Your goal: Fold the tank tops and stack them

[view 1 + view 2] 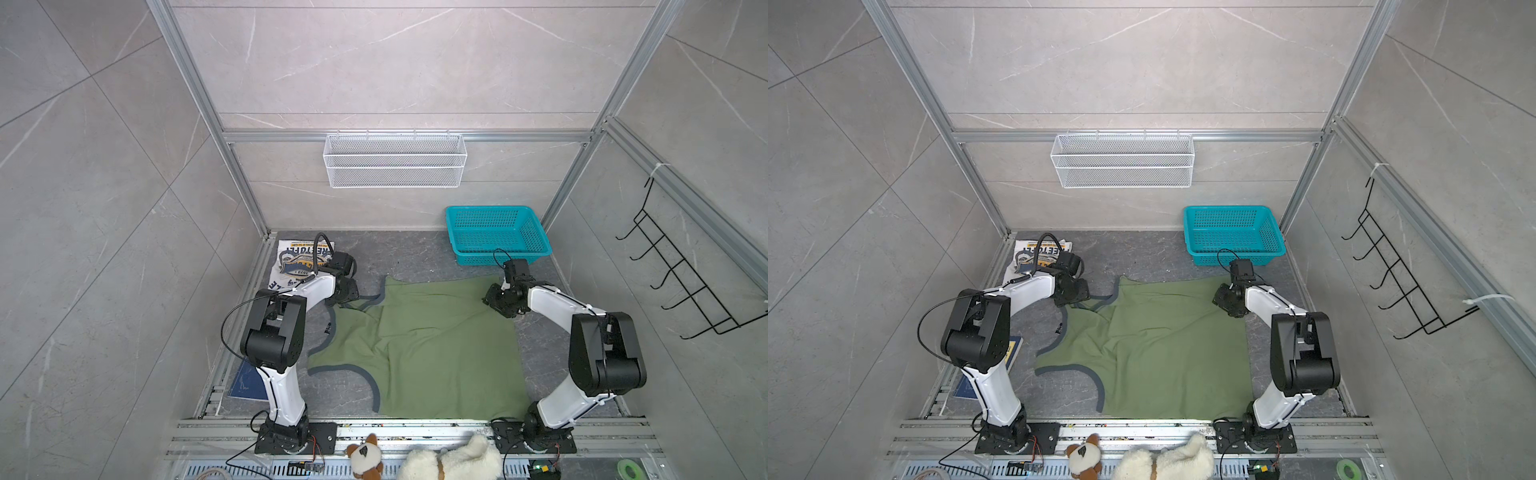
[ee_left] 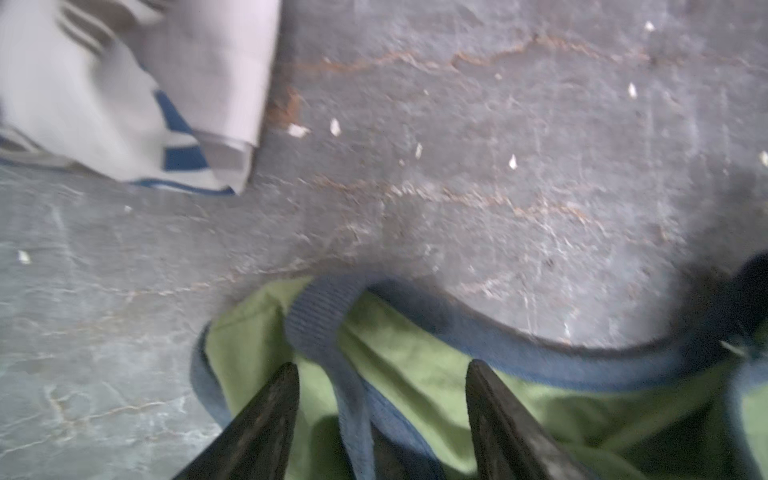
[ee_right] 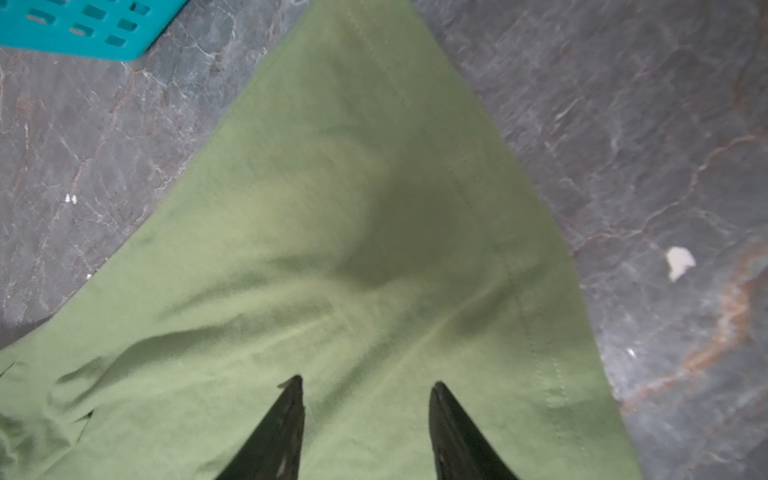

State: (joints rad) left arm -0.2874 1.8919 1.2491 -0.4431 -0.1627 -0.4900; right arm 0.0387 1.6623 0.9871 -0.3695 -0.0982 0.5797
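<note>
Green cloth: green top (image 1: pixel 436 353) lies spread over the middle of the tabletop (image 1: pixel 415 257), plain side up, with no print showing. Its near side reaches the near edge, and rumples run through its left half.
White cloth: white top (image 1: pixel 297 259) sits folded in the far left corner, print up. Its near part is hidden behind the left arm (image 1: pixel 291 316), and the lettering is too small to read.
Left side: left claw (image 2: pixel 382 365) stands over the green top's far left shoulder. In the blurred wrist view its fingers are spread apart with the navy strap (image 2: pixel 316 316) running between them, and nothing is clamped. In both top views the wrist covers the tips.
Right side: right claw (image 3: pixel 366 381) is over the far right corner of the green top, fingers parted with flat cloth between them, gripping nothing that I can see. Whether the tips touch the cloth I cannot tell.
Far right corner: basket (image 1: pixel 494 258), teal, just beyond the green top and apart from it.
Near left: blue thing (image 1: pixel 247 382), flat, half under the left arm. Book or folder, I cannot say.
Near rail: toys (image 1: pixel 453 461), white plush, off the tabletop's near edge, cut off at the bottom in both top views.
</note>
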